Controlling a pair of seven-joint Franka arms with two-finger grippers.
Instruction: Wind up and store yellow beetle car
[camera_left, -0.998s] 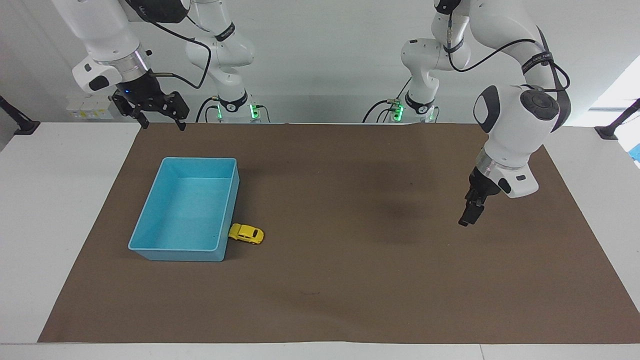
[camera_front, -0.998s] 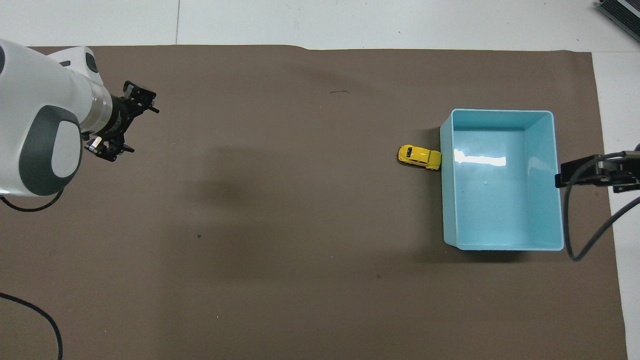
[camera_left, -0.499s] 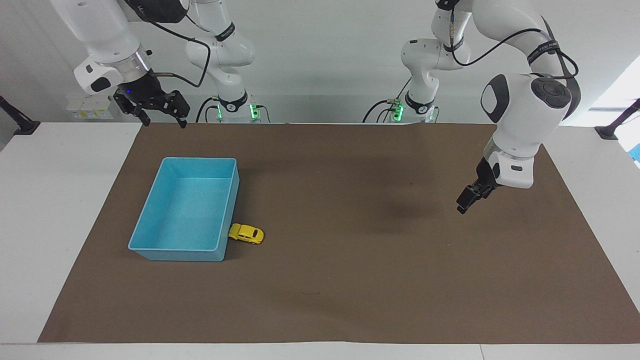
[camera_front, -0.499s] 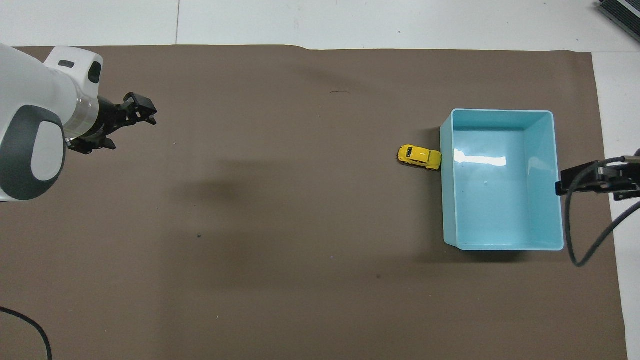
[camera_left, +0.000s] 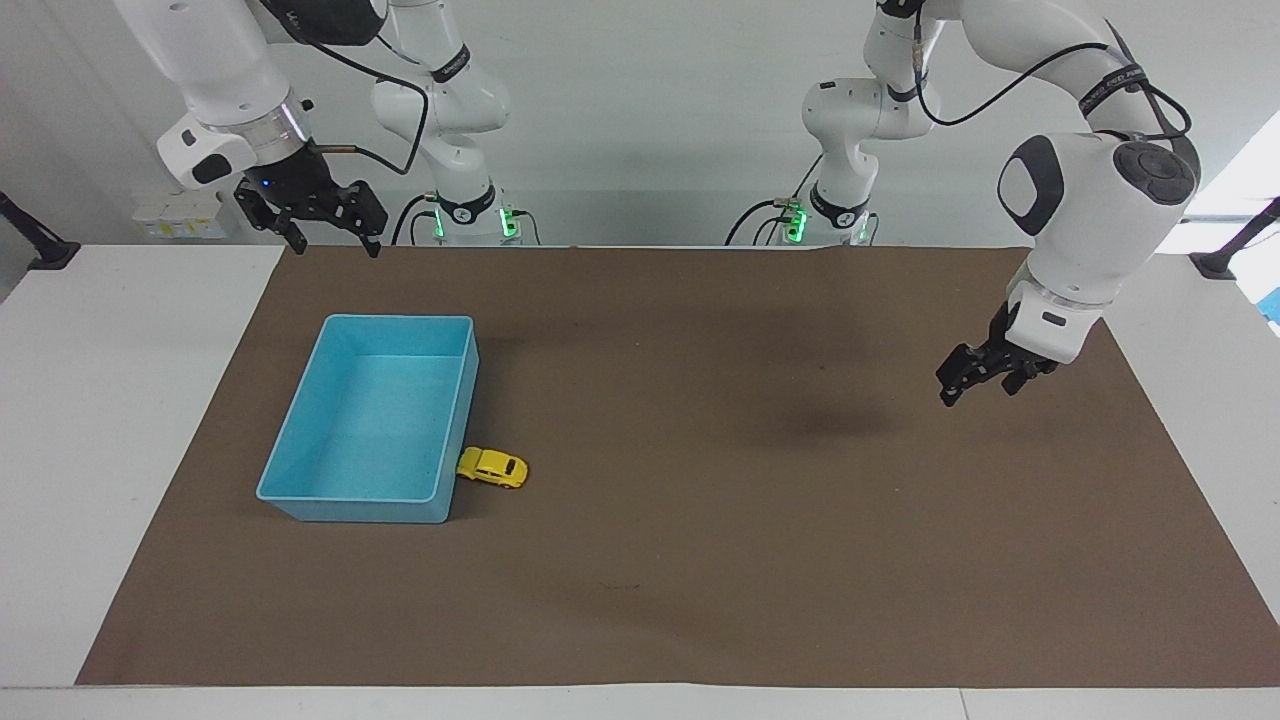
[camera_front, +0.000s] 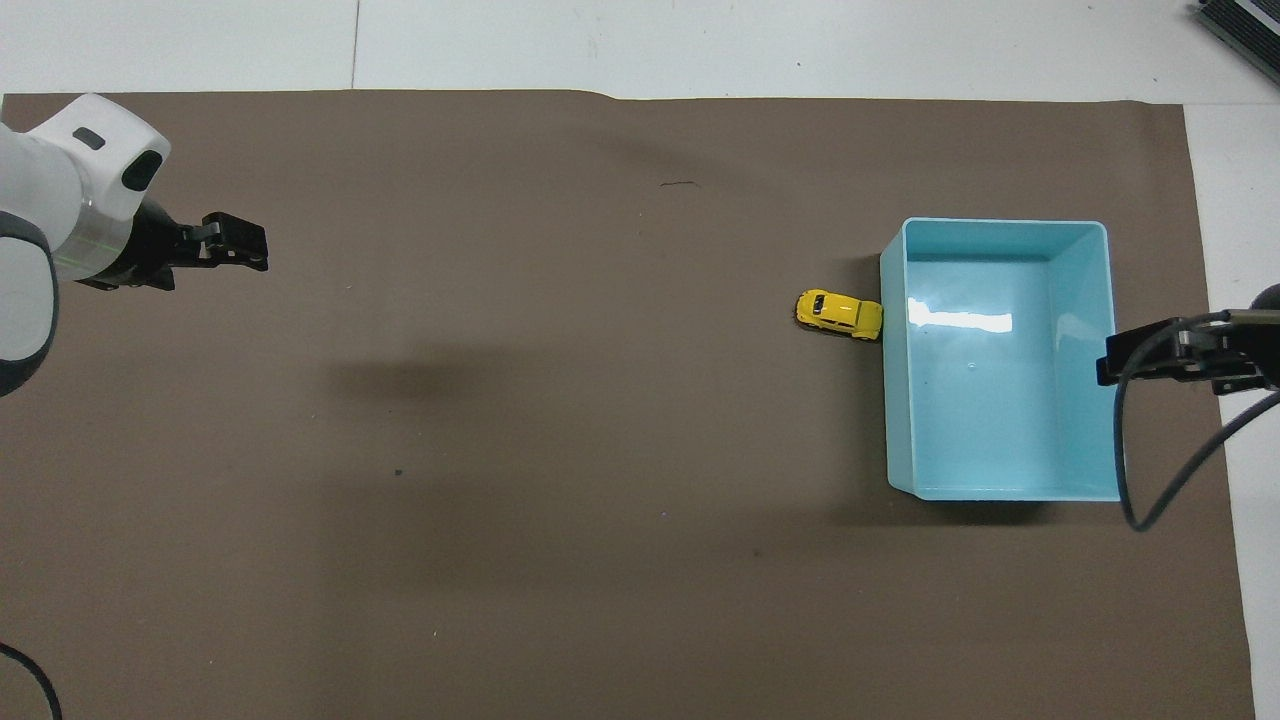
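Overhead view shows you the car (camera_front: 839, 314) on the brown mat (camera_front: 560, 420), touching the outer wall of the blue bin (camera_front: 1100, 290) (at the bin's end farther from the robots). Your left gripper (camera_left: 975, 383) hangs over bare mat at its own end, jaws apart and holding nothing. Your right gripper (camera_left: 330, 240) hangs over the bin, jaws apart too.
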